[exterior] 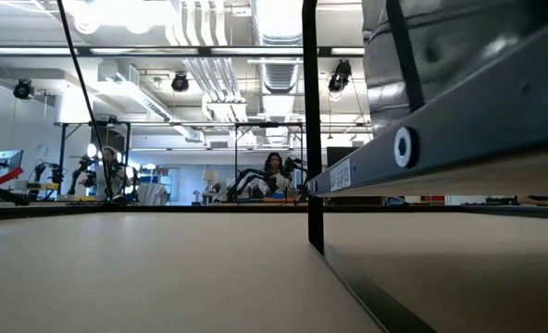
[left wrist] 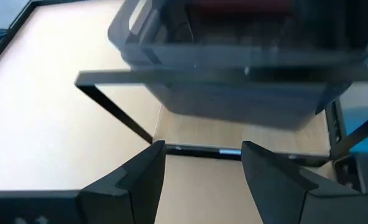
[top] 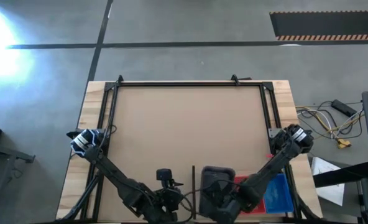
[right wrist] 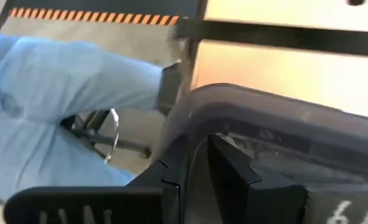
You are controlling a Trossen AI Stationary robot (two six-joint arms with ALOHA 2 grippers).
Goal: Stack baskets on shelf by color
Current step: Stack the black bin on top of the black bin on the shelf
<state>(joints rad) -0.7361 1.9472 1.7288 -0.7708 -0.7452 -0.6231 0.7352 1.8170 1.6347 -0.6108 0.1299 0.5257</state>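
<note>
A dark grey basket [top: 216,180] is at the table's near edge, over the pale shelf panel [left wrist: 234,134]. The left wrist view shows it [left wrist: 234,62] behind a thin dark bar, with something red inside or behind it. Whether its bottom rests on the shelf does not show. My right gripper [right wrist: 196,174] is shut on its rim. My left gripper [left wrist: 202,168] stands open to the basket's left, short of the shelf, with nothing between its fingers. A red basket [top: 243,180] and a blue basket [top: 277,193] lie to the right of the grey one. My right gripper holds the grey basket by its rim [right wrist: 265,118], one finger [right wrist: 234,171] inside the basket and the other finger [right wrist: 171,177] outside the wall. The fingers slant down onto the rim from the table's right. The basket's lower part lies outside this view.
A black metal frame [top: 190,84] borders the tabletop. A thin dark upright [exterior: 311,120] stands beside the shelf, near the left gripper. The far and middle tabletop [top: 184,124] is bare brown board. A blurred pale blue shape [right wrist: 59,74] shows beyond the table.
</note>
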